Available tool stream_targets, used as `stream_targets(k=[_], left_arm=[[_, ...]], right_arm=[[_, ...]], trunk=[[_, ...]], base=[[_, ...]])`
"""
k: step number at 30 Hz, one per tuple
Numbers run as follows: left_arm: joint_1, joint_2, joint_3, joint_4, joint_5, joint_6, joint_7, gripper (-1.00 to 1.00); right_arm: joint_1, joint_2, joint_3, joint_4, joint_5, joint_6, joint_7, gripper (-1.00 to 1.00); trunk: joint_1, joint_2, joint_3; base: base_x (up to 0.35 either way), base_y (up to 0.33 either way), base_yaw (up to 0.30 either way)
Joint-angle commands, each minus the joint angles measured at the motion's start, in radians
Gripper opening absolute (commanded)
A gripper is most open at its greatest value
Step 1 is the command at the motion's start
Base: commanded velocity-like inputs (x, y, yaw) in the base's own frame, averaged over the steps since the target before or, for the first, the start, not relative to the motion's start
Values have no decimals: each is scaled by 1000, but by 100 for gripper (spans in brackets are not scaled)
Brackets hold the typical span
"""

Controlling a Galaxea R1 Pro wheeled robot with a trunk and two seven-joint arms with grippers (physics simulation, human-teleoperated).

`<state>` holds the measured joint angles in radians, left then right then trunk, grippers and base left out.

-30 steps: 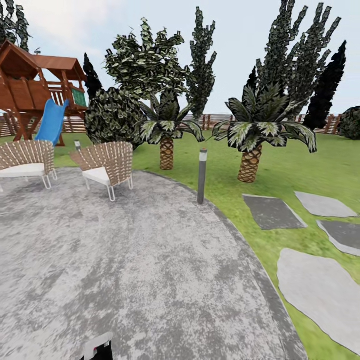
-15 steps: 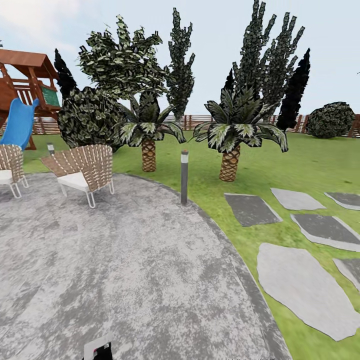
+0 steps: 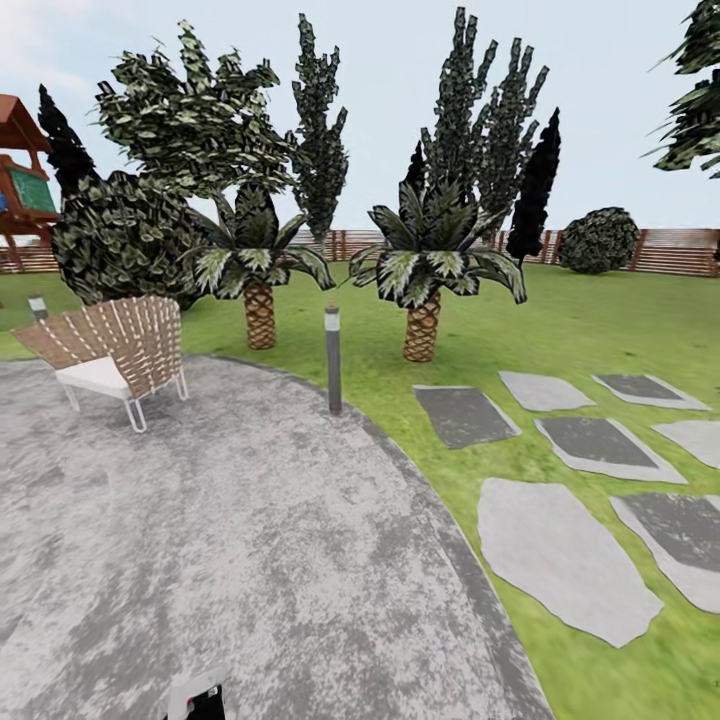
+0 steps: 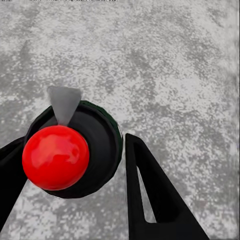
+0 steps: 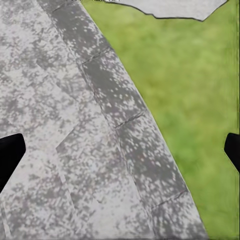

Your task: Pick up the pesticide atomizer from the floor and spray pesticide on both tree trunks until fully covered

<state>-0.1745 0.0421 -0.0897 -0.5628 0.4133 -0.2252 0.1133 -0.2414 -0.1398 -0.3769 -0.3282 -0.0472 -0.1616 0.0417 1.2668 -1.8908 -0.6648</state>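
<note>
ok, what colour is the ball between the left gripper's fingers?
Glossy red ball, seated on a black round body; clearest in the left wrist view.

mottled grey paving, green lawn

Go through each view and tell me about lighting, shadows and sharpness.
Head view: flat, even daylight, a faint soft shadow under the wicker chair, no cast shadow under the lamp post; foliage blocky, distant fence soft. Left wrist view: red ball carries a soft highlight, paving grainy and slightly blurred. Right wrist view: paving edge and grass smeared, no shadows.
</note>
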Motion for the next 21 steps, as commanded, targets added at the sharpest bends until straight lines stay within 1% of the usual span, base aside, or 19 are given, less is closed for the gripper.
stream_targets(k=[1, 21], left_arm=[[0, 1, -8, 0, 7, -4, 8, -100], [0, 1, -8, 0, 6, -5, 8, -100]], right_arm=[[-1, 0, -4, 1, -5, -4, 4, 100], [-1, 0, -6, -1, -6, -4, 4, 100]], trunk=[[-4, 7, 2], [-81, 147, 65]], base=[[0, 0, -250], [0, 0, -250]])
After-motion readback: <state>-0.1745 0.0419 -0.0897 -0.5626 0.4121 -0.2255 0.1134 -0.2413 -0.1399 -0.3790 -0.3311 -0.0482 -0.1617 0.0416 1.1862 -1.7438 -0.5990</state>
